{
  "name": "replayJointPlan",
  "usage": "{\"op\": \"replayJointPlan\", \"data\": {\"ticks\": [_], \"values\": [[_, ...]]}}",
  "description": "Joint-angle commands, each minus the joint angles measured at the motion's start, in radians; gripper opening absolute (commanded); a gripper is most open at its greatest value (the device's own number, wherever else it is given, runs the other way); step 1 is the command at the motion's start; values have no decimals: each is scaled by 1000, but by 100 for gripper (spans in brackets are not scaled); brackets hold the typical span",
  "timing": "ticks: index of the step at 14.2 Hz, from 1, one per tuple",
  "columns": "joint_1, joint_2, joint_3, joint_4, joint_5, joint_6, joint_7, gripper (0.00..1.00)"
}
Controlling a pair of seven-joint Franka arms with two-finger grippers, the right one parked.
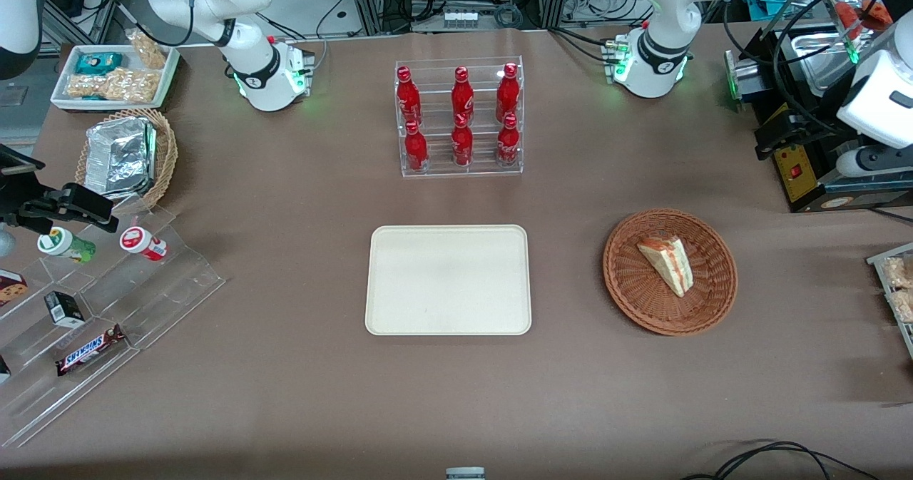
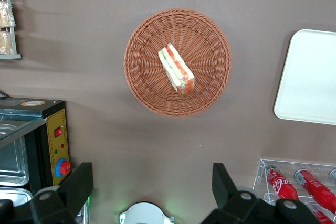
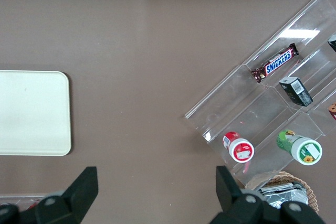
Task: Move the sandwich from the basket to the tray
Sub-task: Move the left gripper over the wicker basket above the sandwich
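The sandwich (image 1: 667, 264) (image 2: 176, 70), a small white-bread wedge with red and green filling, lies on its side in the round reddish-brown wicker basket (image 1: 628, 294) (image 2: 142, 77). The cream rectangular tray (image 1: 448, 280) (image 2: 310, 77) (image 3: 31, 114) lies bare beside the basket, toward the parked arm's end. My gripper (image 1: 767, 141) (image 2: 152, 174) hangs high above the table, farther from the front camera than the basket and apart from it. It is open, with nothing between its black fingers (image 2: 79, 182).
A clear rack of red bottles (image 1: 460, 120) (image 2: 299, 182) stands farther back than the tray. A yellow-and-black appliance (image 1: 802, 173) (image 2: 52, 140) sits to one side of the gripper. A snack rack (image 1: 895, 280) is at the working arm's table edge. An acrylic stepped display (image 1: 107, 302) and a foil-filled tan basket (image 1: 125, 155) lie toward the parked arm's end.
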Motion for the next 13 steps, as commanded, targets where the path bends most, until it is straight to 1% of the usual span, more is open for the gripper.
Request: {"op": "replayJointPlan", "data": {"ticks": [1,4,6,9,11,13], "values": [[2,-18,3,0,-13,-5,8,100],[2,2,3,-6,-2,-8,5,100],[3,49,4,-10,9,-10,-6,100],[60,149,4,-39,-10,-5,-129,100],[60,208,4,-69,-10,34,-199,100],[60,233,4,-151,-11,137,-233,100]]}}
